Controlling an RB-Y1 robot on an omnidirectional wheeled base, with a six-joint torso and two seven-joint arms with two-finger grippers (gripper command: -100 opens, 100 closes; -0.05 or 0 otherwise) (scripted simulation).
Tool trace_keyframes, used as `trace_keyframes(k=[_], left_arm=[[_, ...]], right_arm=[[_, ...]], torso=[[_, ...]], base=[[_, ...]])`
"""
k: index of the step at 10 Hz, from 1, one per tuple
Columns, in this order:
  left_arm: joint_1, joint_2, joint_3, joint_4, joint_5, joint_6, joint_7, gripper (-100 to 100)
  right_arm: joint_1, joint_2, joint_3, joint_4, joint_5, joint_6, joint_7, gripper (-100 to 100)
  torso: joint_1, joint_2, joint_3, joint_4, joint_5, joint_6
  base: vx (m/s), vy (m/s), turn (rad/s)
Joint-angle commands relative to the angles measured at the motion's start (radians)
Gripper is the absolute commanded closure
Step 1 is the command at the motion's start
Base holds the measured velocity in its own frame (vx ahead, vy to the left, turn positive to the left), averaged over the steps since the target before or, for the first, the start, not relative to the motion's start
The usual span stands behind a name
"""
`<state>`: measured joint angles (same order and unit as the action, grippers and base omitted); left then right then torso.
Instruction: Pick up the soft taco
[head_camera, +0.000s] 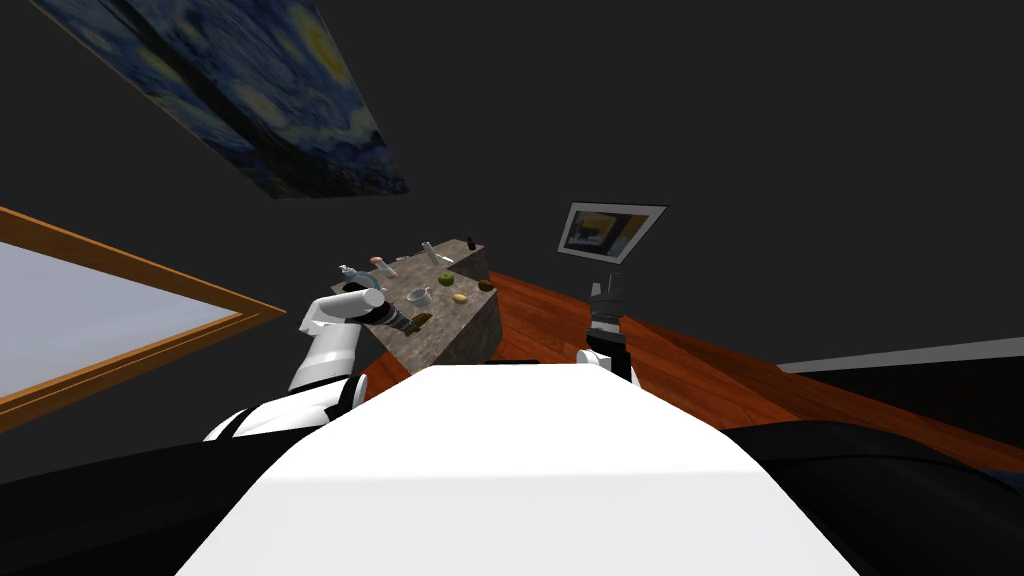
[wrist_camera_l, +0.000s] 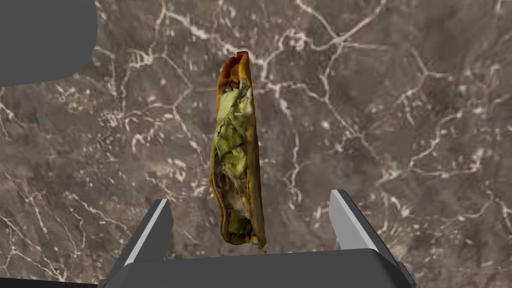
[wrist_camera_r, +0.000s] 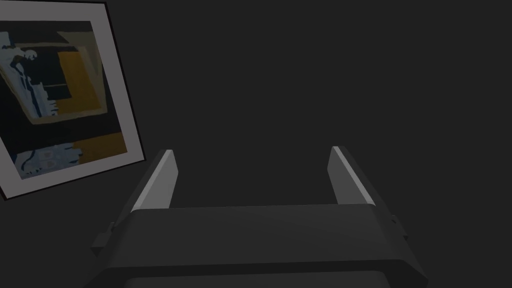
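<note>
The left gripper (wrist_camera_l: 250, 197) is held over the near end of the counter (wrist_camera_l: 400, 125), its 2 fingers spread wide and touching nothing. The taco (wrist_camera_l: 235, 150) lies between them on the marbled brown top. It is set on its folded edge, with green filling showing along the open side. Only its near end is bracketed by the blades, and most of its length runs out past the tips.

A grip taken here would likely catch that 1 end alone, so the free end could sag or swing on lifting and the taco could slip out. If 1 blade met the shell first, the taco could be tipped flat. A hard squeeze on so soft a shell could push the filling out. A deeper reach before closing is judged safer.

Further along the counter a mug (head_camera: 419, 296) and a green apple (head_camera: 445, 279) are seen, well apart from the taco, so a knock is unlikely. The right gripper (wrist_camera_r: 252, 150) is raised at the robot's right, clear of the counter, with its fingers also wide and empty.
</note>
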<state>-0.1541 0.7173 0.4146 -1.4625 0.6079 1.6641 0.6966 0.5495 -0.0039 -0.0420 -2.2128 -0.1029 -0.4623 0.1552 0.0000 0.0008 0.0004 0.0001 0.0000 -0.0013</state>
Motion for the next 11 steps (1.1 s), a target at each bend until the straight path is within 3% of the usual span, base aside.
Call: trace_keyframes(k=[1,3,4,5,9,10,11], left_arm=[[0.002,-0.012,-0.006,0.023,-0.010,-0.028,-0.010,-100],[0.003,-0.023,-0.012,0.047,-0.020,-0.057,-0.021,-100],[0.000,-0.019,-0.011,0.039,-0.017,-0.044,-0.015,-100],[0.000,-0.020,-0.011,0.041,-0.017,-0.047,-0.016,100],[0.000,-0.019,-0.011,0.040,-0.017,-0.047,-0.016,100],[0.000,-0.019,-0.011,0.040,-0.017,-0.047,-0.016,0],[0.001,-0.006,-0.003,0.012,-0.005,-0.014,-0.005,100]], right_arm=[[0.000,0.000,0.000,0.000,0.000,0.000,0.000,0],[0.000,0.000,0.000,0.000,0.000,0.000,0.000,0],[0.000,0.000,0.000,0.000,0.000,0.000,0.000,0],[0.000,0.000,0.000,0.000,0.000,0.000,0.000,0],[0.000,0.000,0.000,0.000,0.000,0.000,0.000,0],[0.000,0.000,0.000,0.000,0.000,0.000,0.000,0],[0.000,0.000,0.000,0.000,0.000,0.000,0.000,0]], torso=[[0.000,0.000,0.000,0.000,0.000,0.000],[0.000,0.000,0.000,0.000,0.000,0.000],[0.000,0.000,0.000,0.000,0.000,0.000],[0.000,0.000,0.000,0.000,0.000,0.000],[0.000,0.000,0.000,-0.001,0.001,0.000],[0.001,0.000,-0.001,-0.001,0.001,0.000],[0.001,0.000,-0.001,-0.001,0.001,0.000]], base=[[0.000,0.000,0.000],[0.000,0.000,0.000],[0.000,0.000,0.000],[0.000,0.000,0.000],[0.000,0.000,0.000],[0.000,0.000,0.000],[0.003,0.004,-0.011]])
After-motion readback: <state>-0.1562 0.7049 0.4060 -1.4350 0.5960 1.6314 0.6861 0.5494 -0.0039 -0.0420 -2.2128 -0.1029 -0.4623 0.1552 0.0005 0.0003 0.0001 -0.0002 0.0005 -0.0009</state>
